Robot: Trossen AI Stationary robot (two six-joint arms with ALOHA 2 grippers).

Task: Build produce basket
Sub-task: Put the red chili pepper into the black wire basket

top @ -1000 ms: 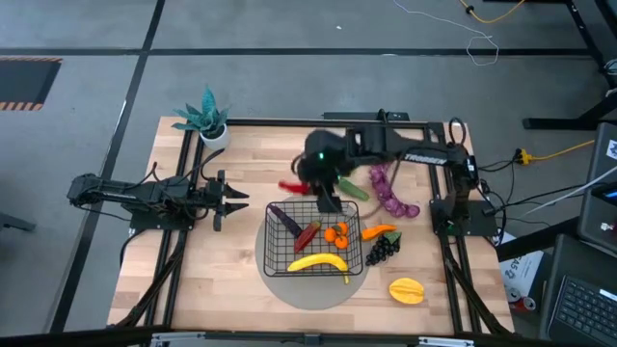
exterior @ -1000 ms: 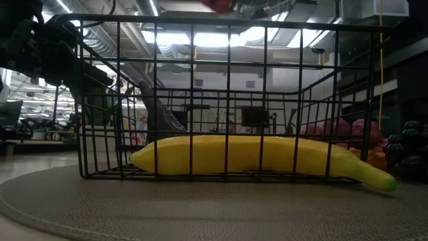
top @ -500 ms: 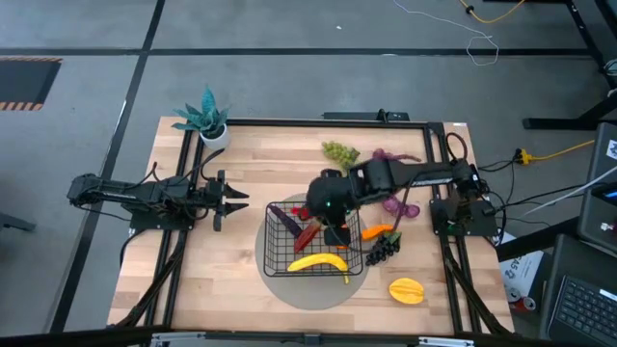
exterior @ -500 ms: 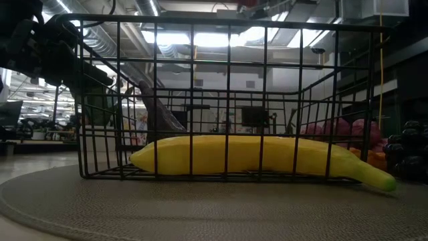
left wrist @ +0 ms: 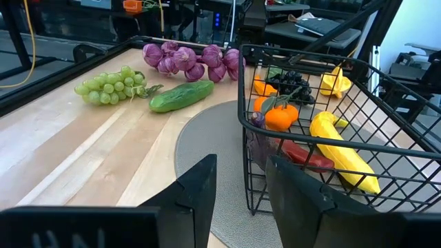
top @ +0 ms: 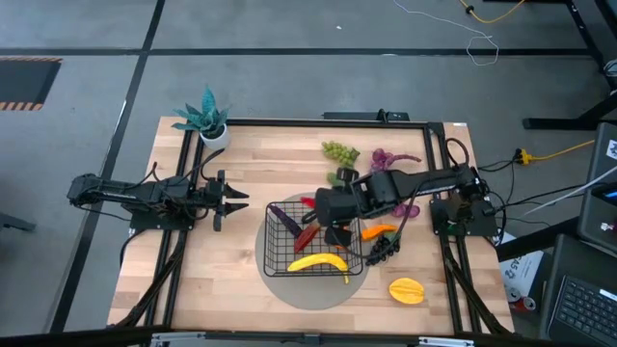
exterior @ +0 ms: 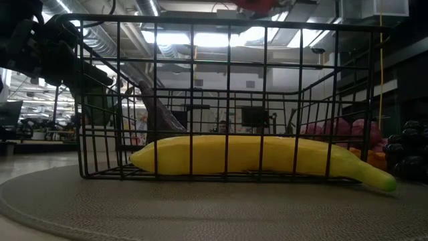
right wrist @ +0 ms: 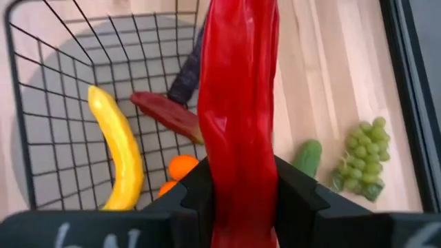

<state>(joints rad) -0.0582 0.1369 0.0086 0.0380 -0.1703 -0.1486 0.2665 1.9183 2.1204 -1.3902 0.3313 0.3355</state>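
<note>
Right gripper (right wrist: 238, 189) is clamped on a long glossy red pepper (right wrist: 239, 96), held lengthwise between the fingers and hanging above the black wire-mesh basket (top: 314, 238); judged, gripping it along its length lets it drop in parallel to the items already lying there without catching the rim. Below it in the basket: a yellow toy banana (right wrist: 118, 148), a darker red pepper (right wrist: 167, 115), small oranges (right wrist: 182, 167) and a dark purple eggplant (right wrist: 185, 76). The basket sits on a round grey mat (top: 289, 286) at table centre, probably so both arms can reach it. Outside the basket on the wooden table (top: 241, 154): green cucumber (left wrist: 181, 96), green grapes (left wrist: 110, 85), purple onions (left wrist: 189, 60), dark grapes (top: 382, 251), orange carrot (top: 378, 232), yellow starfruit (top: 407, 290). Left gripper (left wrist: 241, 186) waits at the table's left side, fingers parted and holding nothing, aimed at the basket. The right wrist view alone shows the grip and the basket floor under the pepper; from overhead the arm hides most of that. The low view shows the banana (exterior: 254, 157) and eggplant behind the mesh and a sliver of red (exterior: 257, 5) above the rim, suggesting the held pepper is not yet inside. The left wrist view gives the side layout of the loose produce.
</note>
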